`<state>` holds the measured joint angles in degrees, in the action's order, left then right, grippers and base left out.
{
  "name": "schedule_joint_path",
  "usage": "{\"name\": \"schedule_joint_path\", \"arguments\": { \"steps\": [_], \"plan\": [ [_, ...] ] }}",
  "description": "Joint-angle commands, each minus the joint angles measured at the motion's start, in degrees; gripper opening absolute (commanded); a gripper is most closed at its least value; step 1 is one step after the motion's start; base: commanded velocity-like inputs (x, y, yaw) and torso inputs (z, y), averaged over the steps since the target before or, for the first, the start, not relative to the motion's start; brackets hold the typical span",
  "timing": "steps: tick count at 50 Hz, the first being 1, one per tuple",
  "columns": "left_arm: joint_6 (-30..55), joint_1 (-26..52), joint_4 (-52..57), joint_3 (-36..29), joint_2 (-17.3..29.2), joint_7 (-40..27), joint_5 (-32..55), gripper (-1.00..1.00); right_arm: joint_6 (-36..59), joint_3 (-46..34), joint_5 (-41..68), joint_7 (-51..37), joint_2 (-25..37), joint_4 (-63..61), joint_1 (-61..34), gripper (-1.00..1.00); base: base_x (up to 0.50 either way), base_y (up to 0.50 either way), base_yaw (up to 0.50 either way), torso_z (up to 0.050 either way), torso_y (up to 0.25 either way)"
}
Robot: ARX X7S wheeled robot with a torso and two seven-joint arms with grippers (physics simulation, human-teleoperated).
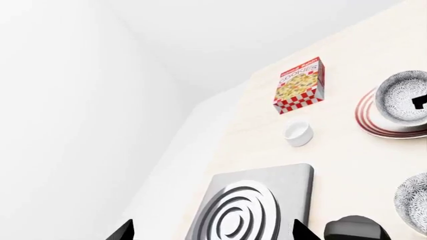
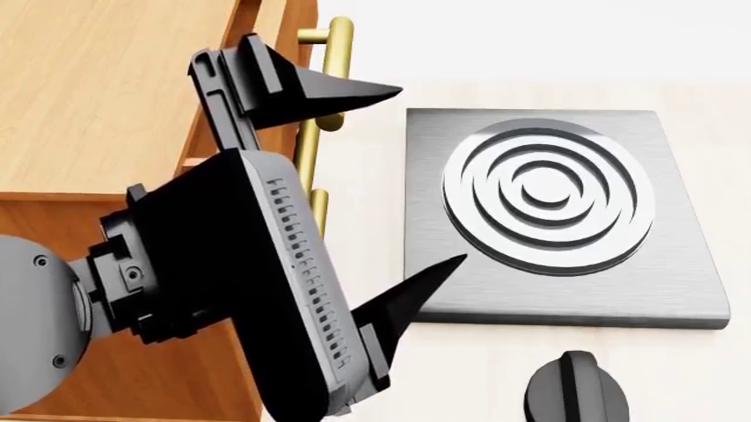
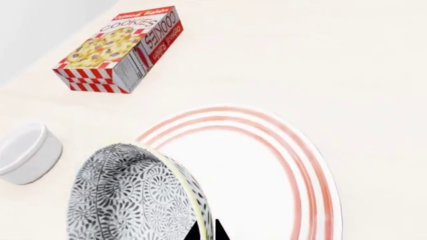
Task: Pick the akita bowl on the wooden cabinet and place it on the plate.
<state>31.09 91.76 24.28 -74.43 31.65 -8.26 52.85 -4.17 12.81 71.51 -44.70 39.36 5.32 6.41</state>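
The akita bowl (image 3: 127, 200), white with a dense dark leaf pattern, is over the near part of the red-ringed plate (image 3: 267, 175). My right gripper (image 3: 209, 232) is shut on its rim, one fingertip inside and one outside. Whether the bowl's foot touches the plate I cannot tell. The left wrist view shows the same bowl (image 1: 400, 95) on the plate (image 1: 373, 120), with a bit of a black finger at its rim. My left gripper (image 2: 431, 173) stands open and empty beside the wooden cabinet (image 2: 94, 88), over the stove's edge; its fingertips (image 1: 300, 231) show wide apart.
A grey square stove (image 2: 551, 211) with a ring burner and a black knob (image 2: 575, 387) lies right of the cabinet's brass handle (image 2: 337, 70). A look-alike bowl (image 1: 415, 200), a small white cup (image 1: 298, 132) and a cookies box (image 1: 300, 85) stand on the pale counter.
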Motion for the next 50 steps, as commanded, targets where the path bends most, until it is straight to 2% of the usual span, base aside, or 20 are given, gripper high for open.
{"name": "schedule_joint_path", "arguments": {
  "steps": [1,27,50],
  "plan": [
    [-0.2,-0.4,-0.4,0.0,-0.2,0.2,-0.2,1.00,0.3,0.2,-1.0,0.6,-0.1,1.4,-0.9,-1.00,0.00,0.00,0.00,0.000,0.000],
    [-0.5,-1.2,-0.8,-0.2,-0.2,0.3,-0.7,1.00,3.0,-1.0,-2.2,-1.7,2.8,1.3,-3.4,-1.00,0.00,0.00,0.00,0.000,0.000],
    [-0.4,-1.2,-1.4,-0.2,-0.7,0.6,-0.9,1.00,2.7,-1.2,-1.8,0.7,1.1,5.6,-4.2,-1.00,0.00,0.00,0.00,0.000,0.000]
  ]
}}
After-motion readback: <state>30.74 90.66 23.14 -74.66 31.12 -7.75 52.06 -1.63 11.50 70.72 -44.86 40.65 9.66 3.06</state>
